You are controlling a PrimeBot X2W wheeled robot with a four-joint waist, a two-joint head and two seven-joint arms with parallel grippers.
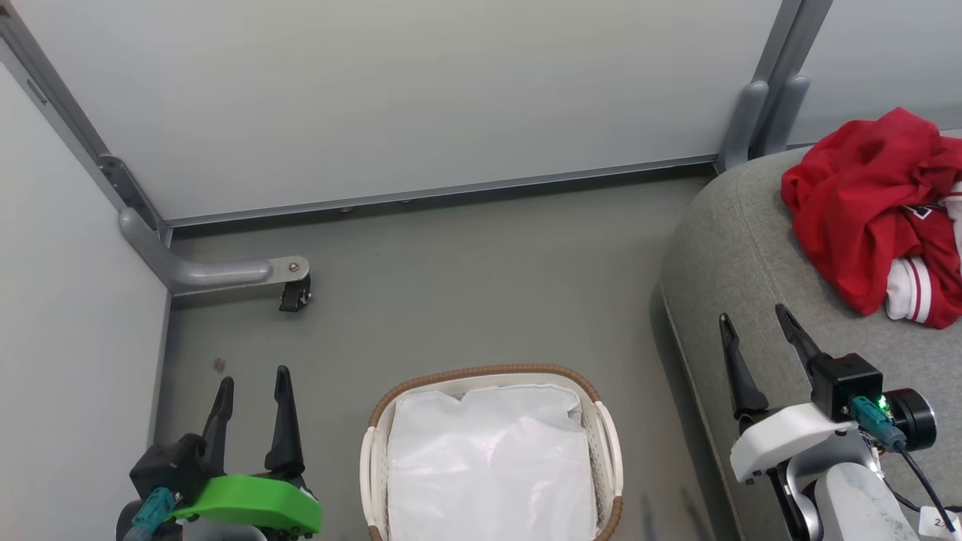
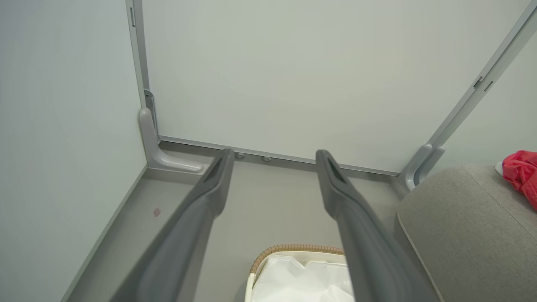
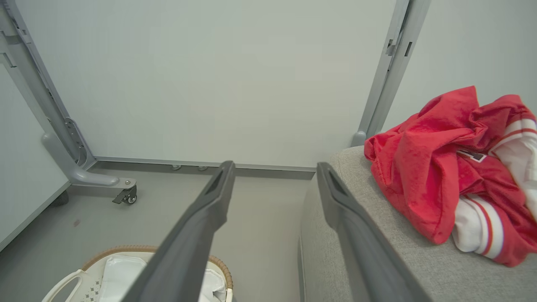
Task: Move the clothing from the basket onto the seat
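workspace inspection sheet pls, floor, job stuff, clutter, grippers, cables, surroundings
surface: grey floor, one small reddish mark
job's things: basket on floor, white liner showing, no red seen inside; clothing heaped on seat
clutter: nothing seen
grippers: left gripper open, holding nothing; right gripper open, holding nothing, near seat edge
cables: black cable at right wrist
surroundings: pale partition panels, caster foot

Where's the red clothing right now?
In the head view the clothing lies bunched on the seat at the upper right, just beyond the open right gripper and well right of the basket on the floor.
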